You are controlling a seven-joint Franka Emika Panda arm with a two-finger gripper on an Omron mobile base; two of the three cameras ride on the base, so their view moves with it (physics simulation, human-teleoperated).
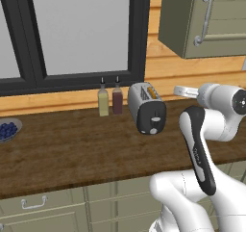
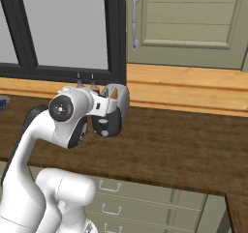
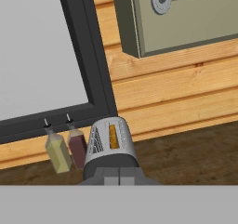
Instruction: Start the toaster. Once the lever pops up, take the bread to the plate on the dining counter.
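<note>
Wooden counter [image 1: 72,149] under a dark-framed window held the toaster [image 1: 146,108] at centre frame, bread [image 1: 153,92] sitting in one slot, lever [image 1: 154,119] low on the black end panel. Gripper [image 3: 119,176] clenched, empty, poised just above the toaster in the hand view. Judged early: whether toasting had started could not be told; bread not yet carried. Two bottles [image 1: 110,99] left of the toaster; no writing legible.
</note>
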